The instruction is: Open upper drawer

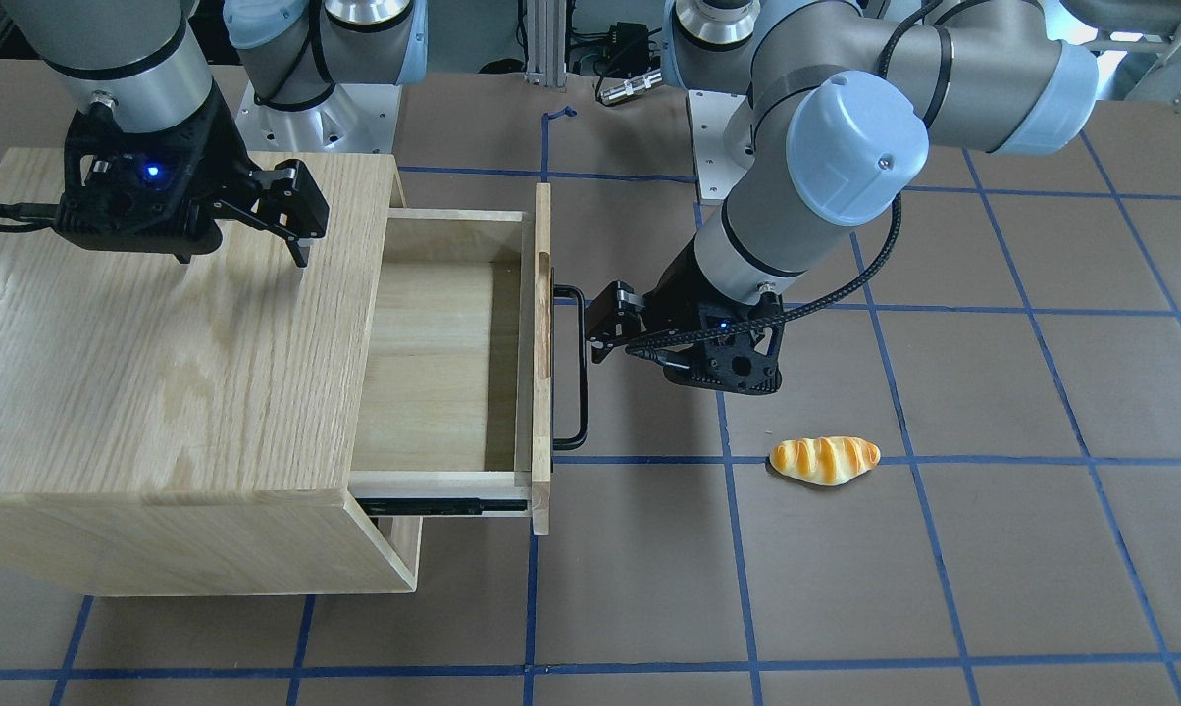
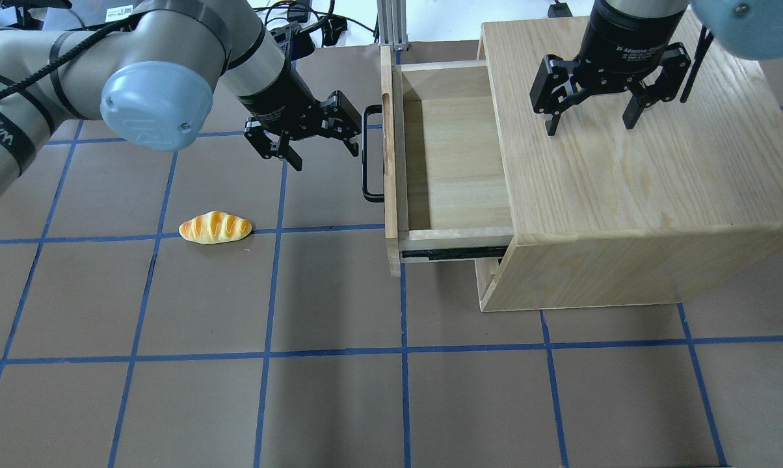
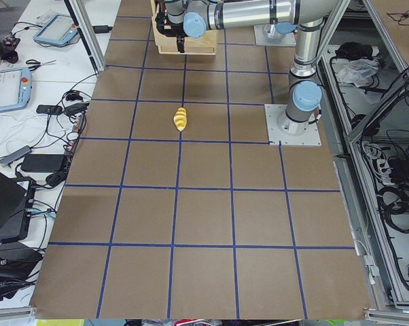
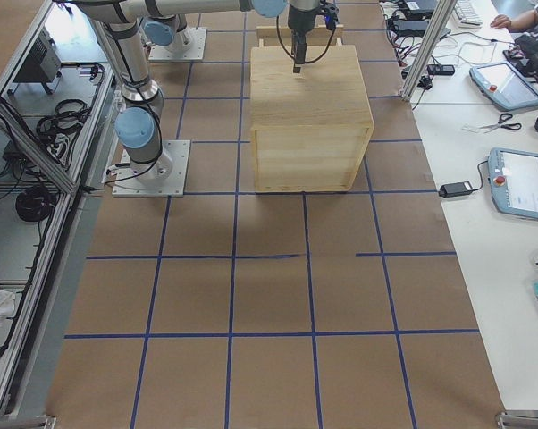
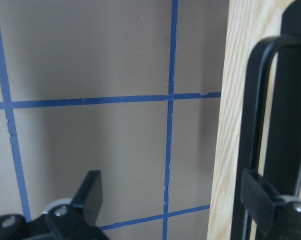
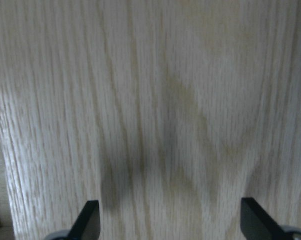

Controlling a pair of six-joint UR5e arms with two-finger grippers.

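Overhead, working from the left side across:

- Left arm [image 2: 151, 71] comes in from the upper left corner, elbow high, wrist angled down towards the drawer front
- Bread roll [image 2: 216, 228], golden with pale stripes, lies alone on the brown table [image 2: 170, 390], on one of the blue tape lines, well apart from the furniture
- Left gripper [image 2: 323, 155]: fingers spread wide, nothing between them. Its nearer finger sits just beside the black bar handle [image 2: 367, 156]; whether it touches the bar, cannot tell. Wrist view shows the bar running close past one finger pad, the other pad out over bare table
- Upper drawer [image 2: 456, 156]: pulled well out of the cabinet towards the left arm, pale wooden floor bare, oval slot [image 1: 543, 314] in the front panel showing from the front camera. A black slide rail [image 2: 450, 252] is exposed along its near side
- Cabinet [image 2: 625, 182]: large oak-grained box, sits on the right half of the table
- Right gripper [image 2: 590, 123]: pointing straight down over the cabinet top, released, fingers far apart, tips close to the wood. Contact with the top cannot be judged
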